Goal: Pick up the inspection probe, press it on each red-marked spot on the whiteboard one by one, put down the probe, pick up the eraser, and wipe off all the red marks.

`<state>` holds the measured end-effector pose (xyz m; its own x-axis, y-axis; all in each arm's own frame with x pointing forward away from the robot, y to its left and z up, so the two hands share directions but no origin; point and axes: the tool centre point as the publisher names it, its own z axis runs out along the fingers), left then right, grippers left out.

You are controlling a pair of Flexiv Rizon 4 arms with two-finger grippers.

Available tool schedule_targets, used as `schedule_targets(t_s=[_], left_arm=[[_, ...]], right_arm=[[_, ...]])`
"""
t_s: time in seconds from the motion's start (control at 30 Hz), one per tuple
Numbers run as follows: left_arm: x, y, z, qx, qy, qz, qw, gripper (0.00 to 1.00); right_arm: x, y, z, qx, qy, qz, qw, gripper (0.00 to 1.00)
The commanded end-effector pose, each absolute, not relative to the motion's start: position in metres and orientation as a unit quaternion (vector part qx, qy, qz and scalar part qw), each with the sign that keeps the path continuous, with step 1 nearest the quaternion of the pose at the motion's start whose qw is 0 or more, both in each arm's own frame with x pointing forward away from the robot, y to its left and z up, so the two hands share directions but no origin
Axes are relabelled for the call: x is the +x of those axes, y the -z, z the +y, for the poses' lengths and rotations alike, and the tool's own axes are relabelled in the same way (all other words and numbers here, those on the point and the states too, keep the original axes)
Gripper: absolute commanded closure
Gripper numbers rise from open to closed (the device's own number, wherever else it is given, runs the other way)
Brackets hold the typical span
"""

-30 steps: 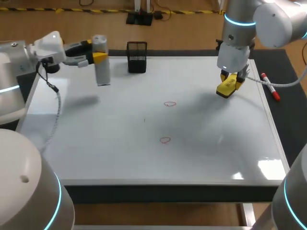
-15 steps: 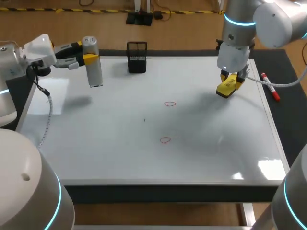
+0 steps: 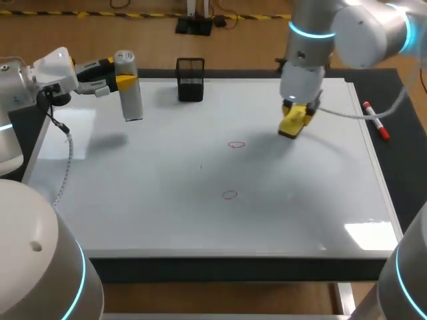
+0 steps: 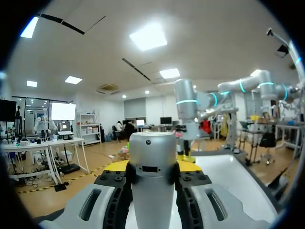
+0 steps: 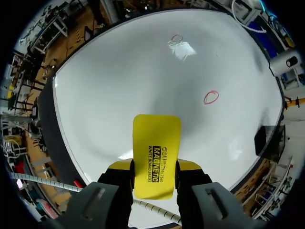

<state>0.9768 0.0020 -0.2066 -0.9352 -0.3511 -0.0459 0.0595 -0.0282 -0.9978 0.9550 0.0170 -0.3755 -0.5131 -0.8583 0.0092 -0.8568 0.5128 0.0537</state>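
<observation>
At far-left corner of white whiteboard (image 3: pixel 167 213): left end effector (image 3: pixel 122 73), closed from 2 sides on silver-grey cylindrical inspection probe (image 3: pixel 131 103). Held upright and clear of the board, shadow on the surface below. From left wrist view: round probe body pinched between both black fingers (image 4: pixel 112 195), flat top end pointing up.

Over the board's far-right part: right end effector (image 5: pixel 153 168), clamped on flat yellow rectangular eraser (image 5: pixel 156 136). Gripped by its 2 long edges, most of the block sticking out ahead of the fingertips. Cannot tell whether it touches the board; soft shadow spread beside it.

2 small red rings drawn on the board, both whole. Far red ring mark (image 3: pixel 236 144) near the board's middle, close beside the eraser on its left. Near red ring mark (image 3: pixel 229 195) closer to the robot, well apart from the eraser.

At the board's far edge, between the 2 arms: small black mesh basket (image 3: pixel 190 80), upright, near the probe but not touching. On dark table (image 3: pixel 403 180) just right of the board: white marker pen with red cap (image 3: pixel 375 121), lying flat.
</observation>
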Motion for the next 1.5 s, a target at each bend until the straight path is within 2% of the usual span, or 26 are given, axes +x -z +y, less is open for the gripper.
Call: schedule_targets(t_s=[0.03,0.27,0.57,1.5], left_arm=[[0.977,0.206,0.002,-0.107,0.709,0.681,0.145,1.00],[0.977,0.206,0.002,-0.107,0.709,0.681,0.145,1.00],[0.977,0.206,0.002,-0.107,0.709,0.681,0.145,1.00],[0.977,0.206,0.002,-0.107,0.709,0.681,0.145,1.00]], right_arm=[[0.953,0.383,0.057,0.519,0.007,-0.854,0.030,1.00],[0.934,0.391,0.126,0.592,0.007,-0.806,0.028,1.00],[0.927,0.394,0.172,0.635,0.007,-0.772,0.021,1.00],[0.928,0.419,0.198,0.684,0.018,-0.730,0.007,1.00]])
